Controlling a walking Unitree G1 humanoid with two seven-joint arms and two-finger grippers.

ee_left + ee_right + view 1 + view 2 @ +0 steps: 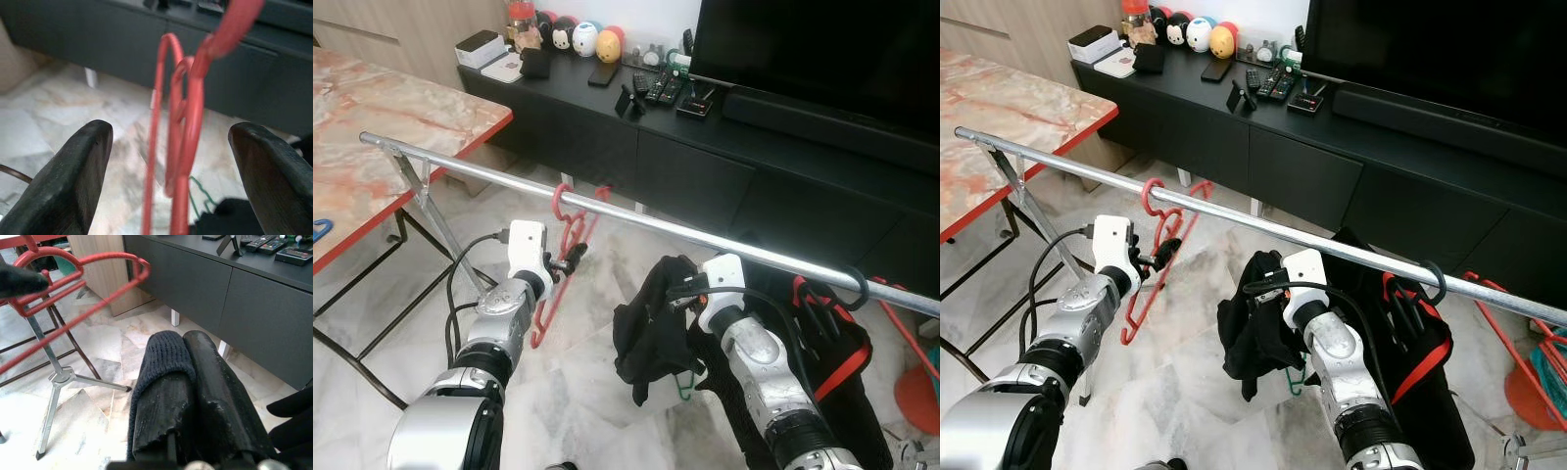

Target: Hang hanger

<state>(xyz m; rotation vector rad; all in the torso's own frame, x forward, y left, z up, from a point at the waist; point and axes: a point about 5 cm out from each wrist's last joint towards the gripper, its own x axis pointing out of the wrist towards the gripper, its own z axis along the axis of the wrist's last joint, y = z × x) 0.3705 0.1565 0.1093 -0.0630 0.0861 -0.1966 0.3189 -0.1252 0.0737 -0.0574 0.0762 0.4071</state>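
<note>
Left eye view | left gripper (576,255) spread around red hanger (558,257) | right gripper (677,291) pinching black garment (651,328)

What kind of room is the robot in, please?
Most likely a home living room. A large television stands on a long black cabinet with remote controls and small toys, the floor is marble tile, and a metal clothes rail carries a red hanger.

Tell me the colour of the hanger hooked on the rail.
Red; the hanger shows best in the left eye view.
</note>
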